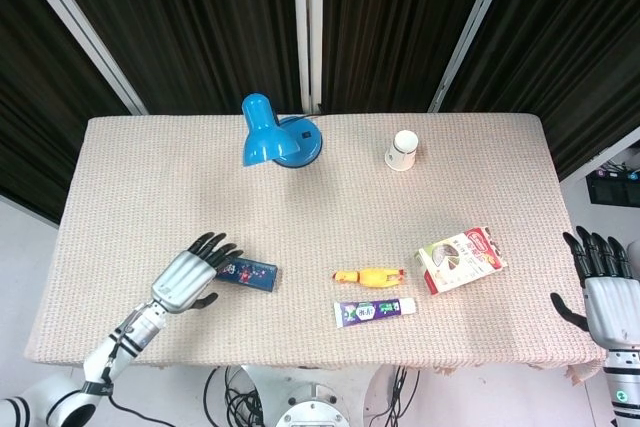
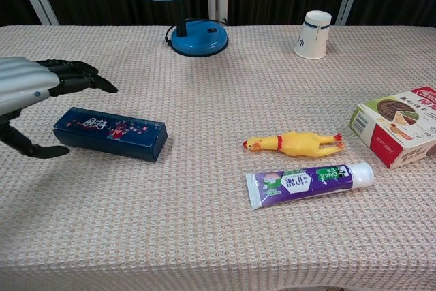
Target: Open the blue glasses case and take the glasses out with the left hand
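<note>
The blue glasses case [image 1: 247,271] [image 2: 111,133] lies closed on the table's front left part, long side across. My left hand [image 1: 190,273] [image 2: 30,90] hovers over the case's left end with its fingers spread and the thumb below, holding nothing. In the chest view the fingers [image 2: 78,76] reach over the case's far edge and the thumb [image 2: 30,146] sits in front of it. My right hand [image 1: 603,291] stays off the table's right edge, fingers apart and empty. No glasses show.
A blue desk lamp [image 1: 276,134] stands at the back middle and a white paper cup [image 1: 402,150] at the back right. A yellow rubber chicken [image 1: 370,276], a toothpaste tube [image 1: 374,312] and a red-green box [image 1: 461,258] lie to the right of the case.
</note>
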Controlling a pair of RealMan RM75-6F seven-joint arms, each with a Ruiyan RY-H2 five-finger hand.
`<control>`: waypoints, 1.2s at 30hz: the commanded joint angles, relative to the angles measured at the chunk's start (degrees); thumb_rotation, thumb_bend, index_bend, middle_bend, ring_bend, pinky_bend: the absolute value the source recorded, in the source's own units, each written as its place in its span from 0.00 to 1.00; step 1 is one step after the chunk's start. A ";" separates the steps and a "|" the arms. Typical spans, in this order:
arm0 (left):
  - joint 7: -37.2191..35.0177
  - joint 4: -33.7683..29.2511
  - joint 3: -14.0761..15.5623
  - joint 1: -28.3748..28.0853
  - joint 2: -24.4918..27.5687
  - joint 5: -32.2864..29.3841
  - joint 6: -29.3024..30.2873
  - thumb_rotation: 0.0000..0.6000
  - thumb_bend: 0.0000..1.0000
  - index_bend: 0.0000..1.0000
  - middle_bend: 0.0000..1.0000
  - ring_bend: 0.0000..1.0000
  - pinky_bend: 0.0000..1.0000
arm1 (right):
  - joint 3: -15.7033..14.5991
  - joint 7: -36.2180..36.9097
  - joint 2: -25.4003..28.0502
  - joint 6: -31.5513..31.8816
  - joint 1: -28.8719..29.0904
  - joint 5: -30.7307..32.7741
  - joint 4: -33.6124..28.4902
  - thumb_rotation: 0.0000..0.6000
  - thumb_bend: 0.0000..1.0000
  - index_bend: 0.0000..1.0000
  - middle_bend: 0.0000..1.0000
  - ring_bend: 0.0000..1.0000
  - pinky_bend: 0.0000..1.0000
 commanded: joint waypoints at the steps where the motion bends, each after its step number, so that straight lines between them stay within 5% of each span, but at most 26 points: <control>1: -0.91 1.05 -0.04 -1.05 -1.16 0.51 -0.14 1.00 0.28 0.15 0.15 0.02 0.12 | 0.11 0.19 -0.16 0.05 0.05 0.05 0.10 1.00 0.18 0.00 0.00 0.00 0.00; 36: -4.26 8.37 2.26 -3.99 -5.47 -0.29 2.15 1.00 0.28 0.17 0.30 0.07 0.12 | 1.26 2.30 -0.24 -0.09 -0.22 2.22 1.59 1.00 0.19 0.00 0.00 0.00 0.00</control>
